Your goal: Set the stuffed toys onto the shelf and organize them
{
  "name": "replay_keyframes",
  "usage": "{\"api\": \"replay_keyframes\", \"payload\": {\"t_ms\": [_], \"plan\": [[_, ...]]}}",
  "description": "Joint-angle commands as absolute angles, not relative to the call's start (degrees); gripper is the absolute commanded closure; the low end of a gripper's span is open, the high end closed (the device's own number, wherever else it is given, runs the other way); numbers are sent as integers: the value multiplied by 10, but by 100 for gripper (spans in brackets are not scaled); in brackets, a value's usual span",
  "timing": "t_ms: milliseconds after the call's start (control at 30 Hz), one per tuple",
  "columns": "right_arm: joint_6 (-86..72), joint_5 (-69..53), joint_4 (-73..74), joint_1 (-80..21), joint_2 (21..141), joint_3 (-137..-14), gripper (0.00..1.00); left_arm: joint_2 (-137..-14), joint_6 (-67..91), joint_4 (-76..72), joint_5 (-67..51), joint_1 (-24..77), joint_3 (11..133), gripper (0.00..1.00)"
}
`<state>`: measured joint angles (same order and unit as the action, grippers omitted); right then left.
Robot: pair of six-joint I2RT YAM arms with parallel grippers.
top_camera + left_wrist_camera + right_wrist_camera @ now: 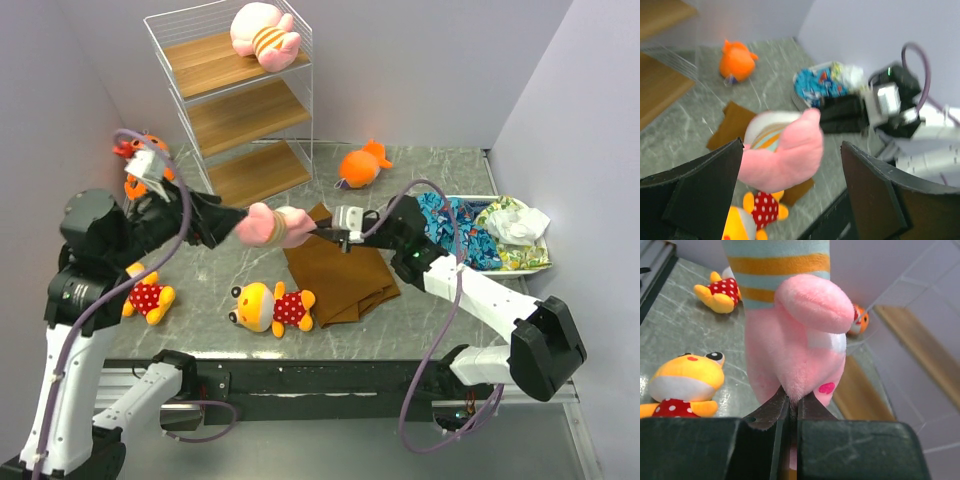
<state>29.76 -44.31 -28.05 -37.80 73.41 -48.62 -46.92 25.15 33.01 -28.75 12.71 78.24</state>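
Pink striped toy (270, 225) | pinched by right gripper (789, 403) | left gripper (791, 147) spread, still short of it

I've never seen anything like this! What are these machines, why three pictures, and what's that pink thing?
These are two robot arms bolted to a table. The wide picture comes from a camera above and behind them; the other two come from cameras on each wrist, showing its own fingers. The right gripper pinches a pink striped toy in mid-air, and the open left gripper is still short of it. On the table lie a yellow dotted toy, a second yellow toy further left, a brown cloth and an orange shark; another shark sits left of the white shelf, whose top board holds a matching pink toy.
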Motion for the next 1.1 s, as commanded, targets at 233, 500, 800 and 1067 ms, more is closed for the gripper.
{"api": "replay_keyframes", "payload": {"t_ms": [233, 500, 800, 1067], "plan": [[483, -690, -129, -341, 719, -567, 100, -477, 95, 328, -550, 128, 740, 12], [391, -684, -277, -329, 701, -522, 100, -525, 6, 373, -659, 149, 738, 19], [381, -694, -283, -317, 721, -541, 100, -528, -21, 354, -688, 151, 713, 14], [350, -693, -323, -311, 727, -533, 100, -570, -31, 353, -655, 151, 728, 64]]}}
